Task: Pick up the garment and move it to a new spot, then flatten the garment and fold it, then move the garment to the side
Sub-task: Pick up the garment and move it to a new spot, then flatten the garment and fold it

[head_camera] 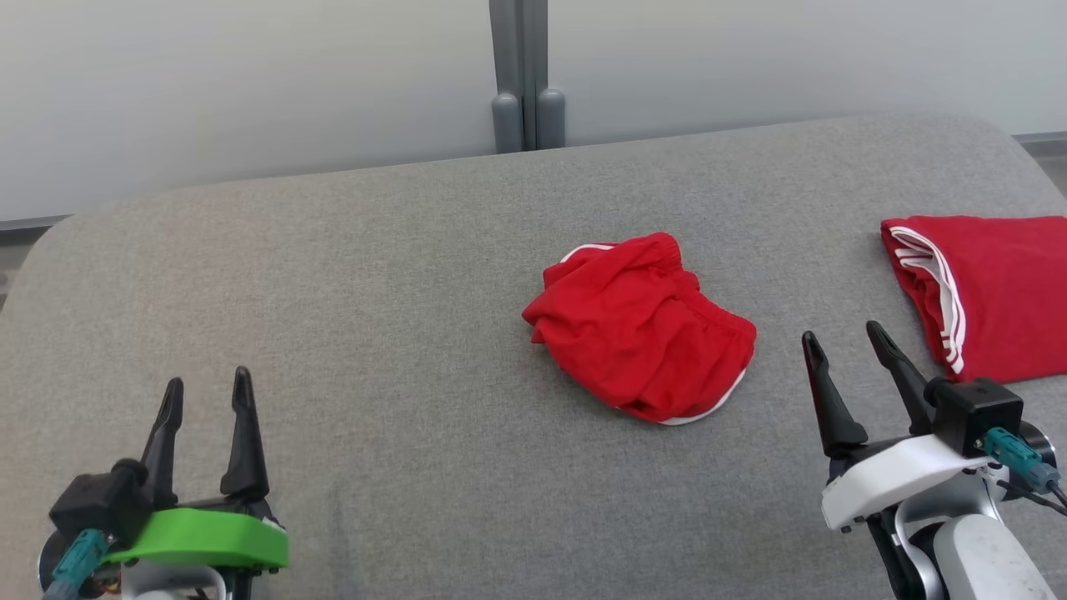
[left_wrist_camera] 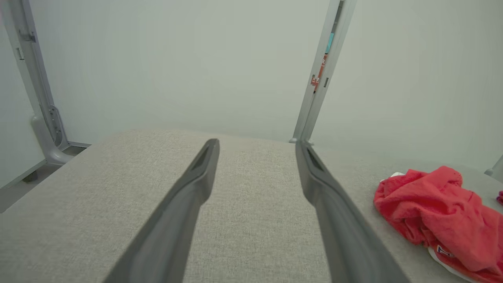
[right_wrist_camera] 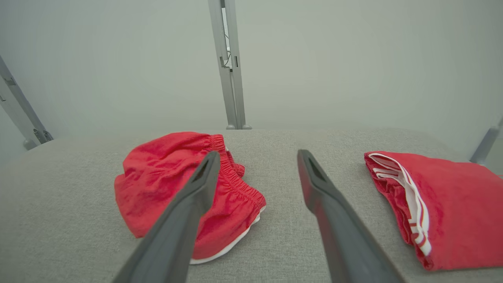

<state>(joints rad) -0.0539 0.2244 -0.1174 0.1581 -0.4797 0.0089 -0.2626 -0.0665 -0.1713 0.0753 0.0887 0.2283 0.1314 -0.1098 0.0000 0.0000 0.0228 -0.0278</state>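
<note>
A crumpled red garment (head_camera: 638, 329) with white trim lies in a heap near the middle of the grey padded table (head_camera: 375, 275). It also appears at the right edge of the left wrist view as the garment (left_wrist_camera: 440, 216), and left of centre in the right wrist view as the garment (right_wrist_camera: 165, 184). My left gripper (head_camera: 208, 390) stands open at the lower left, well away from the heap, nothing between its fingers. My right gripper (head_camera: 844, 335) is open at the lower right, a short way right of the heap, also empty.
A second red garment (head_camera: 992, 292) with white stripes lies folded flat at the table's right edge, close to my right gripper. A grey post (head_camera: 521, 75) stands behind the table's far edge against a pale wall.
</note>
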